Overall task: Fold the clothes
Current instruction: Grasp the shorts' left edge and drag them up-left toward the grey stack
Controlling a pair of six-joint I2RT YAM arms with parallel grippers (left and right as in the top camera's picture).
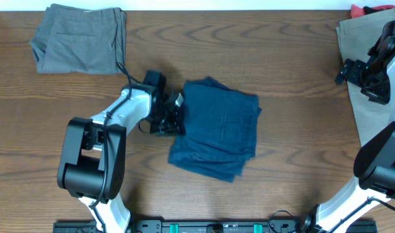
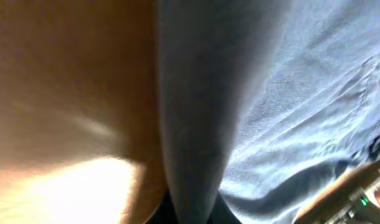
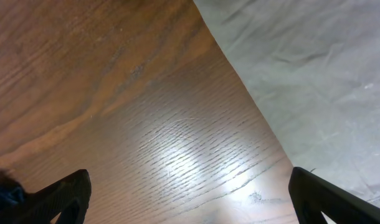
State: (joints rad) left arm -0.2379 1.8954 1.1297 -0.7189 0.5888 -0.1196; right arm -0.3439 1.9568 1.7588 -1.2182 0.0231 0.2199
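The dark navy-blue shorts (image 1: 217,126) lie folded in a rough square in the middle of the table. My left gripper (image 1: 175,118) is at their left edge. In the left wrist view it (image 2: 193,214) is shut on a raised fold of the navy cloth (image 2: 302,93). The olive-grey shorts (image 1: 81,39) lie folded at the back left, pockets up. The tan-khaki shorts (image 1: 369,97) lie spread along the right edge. My right gripper (image 1: 348,71) is open and empty over bare wood beside their left edge. The right wrist view shows its spread fingers (image 3: 190,199) and the khaki cloth (image 3: 314,74).
The table is dark brown wood (image 1: 288,52). A bit of red cloth (image 1: 366,9) shows at the back right corner. The left arm's base (image 1: 142,224) stands at the front left and the right arm's base (image 1: 379,168) at the front right.
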